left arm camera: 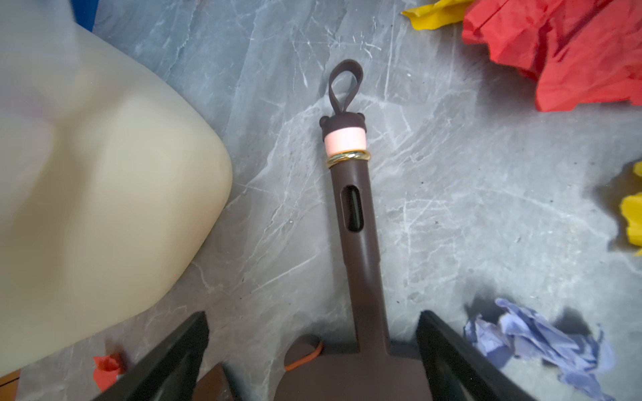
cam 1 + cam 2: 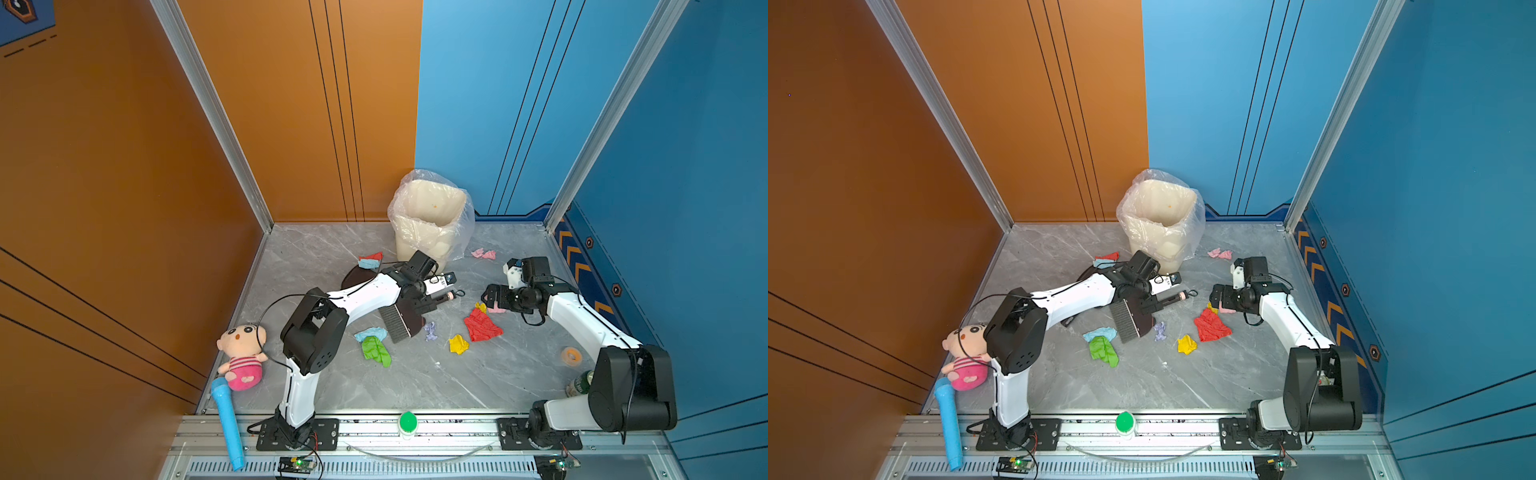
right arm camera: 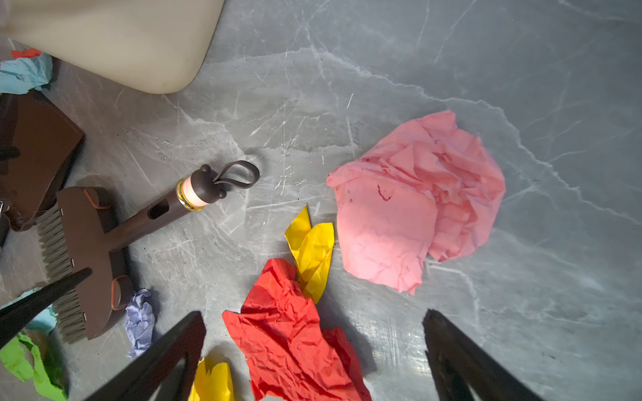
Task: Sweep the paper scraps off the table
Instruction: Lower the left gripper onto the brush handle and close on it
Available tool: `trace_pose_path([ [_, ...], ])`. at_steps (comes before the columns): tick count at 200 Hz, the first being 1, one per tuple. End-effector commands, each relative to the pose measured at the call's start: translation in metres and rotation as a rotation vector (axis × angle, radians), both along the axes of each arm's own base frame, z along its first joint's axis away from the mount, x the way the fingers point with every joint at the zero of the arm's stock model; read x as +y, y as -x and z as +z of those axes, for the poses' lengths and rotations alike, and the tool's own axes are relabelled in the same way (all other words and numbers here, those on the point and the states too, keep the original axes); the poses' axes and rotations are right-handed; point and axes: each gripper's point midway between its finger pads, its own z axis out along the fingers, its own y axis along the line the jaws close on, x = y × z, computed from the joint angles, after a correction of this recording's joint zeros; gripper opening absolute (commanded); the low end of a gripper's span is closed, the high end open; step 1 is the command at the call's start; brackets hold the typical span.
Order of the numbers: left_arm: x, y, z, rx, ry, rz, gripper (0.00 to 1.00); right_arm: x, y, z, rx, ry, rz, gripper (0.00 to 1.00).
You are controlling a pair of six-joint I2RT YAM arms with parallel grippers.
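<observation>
My left end effector (image 1: 312, 347) sits released astride the brush (image 2: 405, 322) handle, whose long axis runs straight ahead between its jaws; the right end effector (image 3: 312, 347) – also released – hangs over paper scraps (image 3: 295, 330) strewn mid-worktop (image 2: 415, 386).

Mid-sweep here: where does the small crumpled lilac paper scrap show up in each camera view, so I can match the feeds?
Top views: the small crumpled lilac paper scrap lies on the table mid-scene, just right of the brown hand brush head.
Left wrist view: lilac scrap at lower right, beside the open left gripper.
Right wrist view: lilac scrap at lower left, against the brush head.
Shared landmark: the brush.
</observation>
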Motion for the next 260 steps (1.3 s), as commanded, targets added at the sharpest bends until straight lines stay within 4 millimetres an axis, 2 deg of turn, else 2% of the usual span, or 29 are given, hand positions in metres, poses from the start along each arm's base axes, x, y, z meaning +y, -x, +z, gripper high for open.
trace_pose_path([
  [1, 0.0, 0.008, -0.01, 0.054, -0.043, -0.021, 0.93, -0.001, -0.001, 0.004, 0.012, -0.014, -0.013, 1.0],
  [84, 0.0, 0.01, -0.035, 0.138, -0.063, -0.017, 0.9, -0.002, 0.0, -0.001, 0.028, -0.018, -0.013, 1.0],
  [160, 0.004, 0.005, -0.045, 0.248, -0.048, 0.017, 0.88, -0.002, 0.0, -0.003, 0.036, -0.024, -0.013, 1.0],
  [232, 0.004, 0.011, -0.052, 0.324, -0.056, 0.028, 0.87, -0.003, -0.002, -0.007, 0.049, -0.03, -0.018, 1.0],
  [238, 0.005, 0.012, -0.054, 0.328, -0.063, 0.033, 0.82, -0.003, -0.002, -0.007, 0.051, -0.03, -0.017, 1.0],
  [260, 0.007, 0.012, -0.056, 0.336, -0.069, 0.054, 0.81, -0.003, -0.002, -0.008, 0.052, -0.029, -0.019, 1.0],
])
